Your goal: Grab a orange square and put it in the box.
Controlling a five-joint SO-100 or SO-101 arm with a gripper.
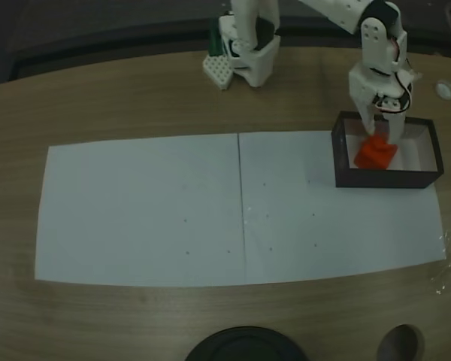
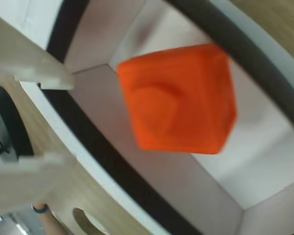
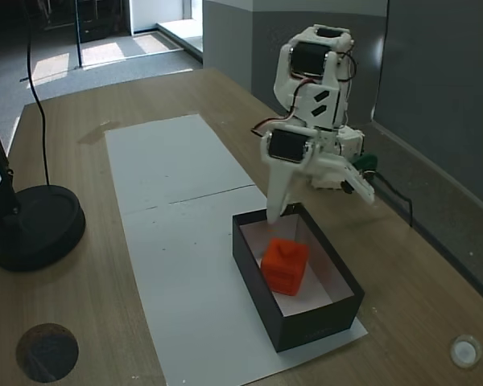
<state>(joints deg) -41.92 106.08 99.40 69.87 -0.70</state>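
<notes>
Wrist view shows the small orange plastic cube [image 2: 179,98] released inside the black-walled, white-lined box [image 2: 264,161], so the closing jaws should lift straight clear of its walls.

One fixed view is dim and greyish, its tabletop [image 1: 135,105] edge bowed by lens distortion. The other is bright — sunlight patches the floor [image 3: 88,52] behind. The wrist view is soft, the orange square [image 2: 179,98] blurred.
</notes>
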